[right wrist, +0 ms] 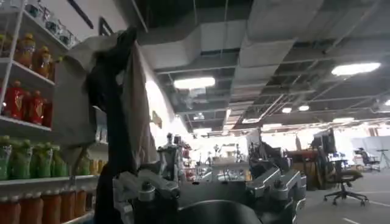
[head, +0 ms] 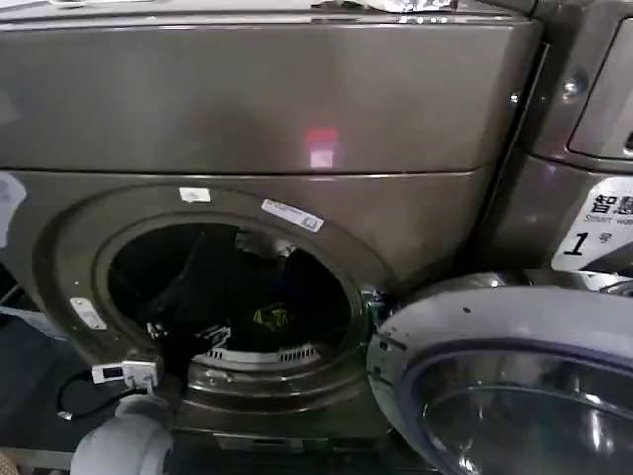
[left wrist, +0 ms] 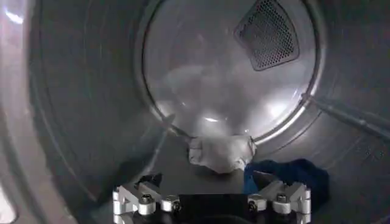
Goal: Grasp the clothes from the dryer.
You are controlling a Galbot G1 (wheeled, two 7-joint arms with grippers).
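Left gripper (left wrist: 210,182) before whitish-grey cloth (left wrist: 220,153)

Dryer (head: 247,109) top and left side cut by frame edge. Door (head: 514,386) cut at right and bottom. Drum interior dark in head view; small yellow-green print (head: 272,317) barely readable. Left gripper (left wrist: 210,198) fingertips dark against drum, base cut at bottom. Blue cloth (left wrist: 298,176) partly behind finger. Right gripper (right wrist: 210,189) base cut off.
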